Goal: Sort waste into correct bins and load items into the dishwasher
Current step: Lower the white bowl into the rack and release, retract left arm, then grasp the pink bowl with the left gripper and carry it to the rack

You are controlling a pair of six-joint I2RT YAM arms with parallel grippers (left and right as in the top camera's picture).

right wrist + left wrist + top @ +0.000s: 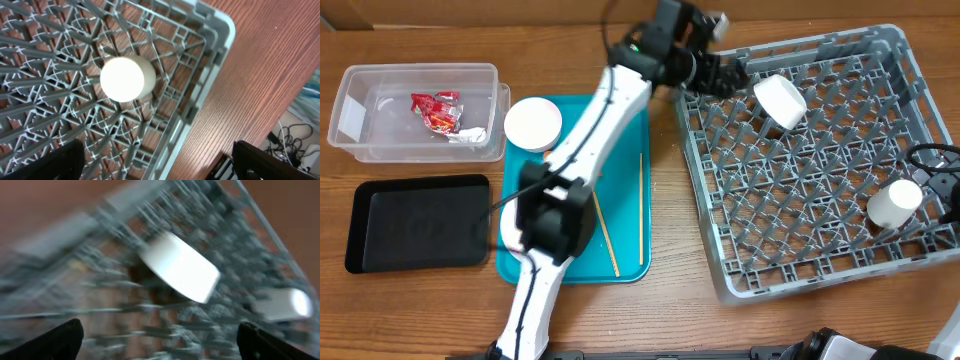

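I count one grey dishwasher rack point(703, 190) and, to its left, one teal tray point(620, 200) carrying two white bowls point(533, 124) and two chopsticks point(641, 215). Two white cups sit in the rack: the left cup point(780, 100) tilted, the right cup point(894, 202) near the right wall. My left gripper point(160, 340) and right gripper point(160, 165) hang over the rack, jaws spread, gripping nothing.

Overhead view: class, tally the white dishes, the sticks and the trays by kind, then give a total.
Dishes: 4
Sticks: 2
Trays: 2
Total: 8
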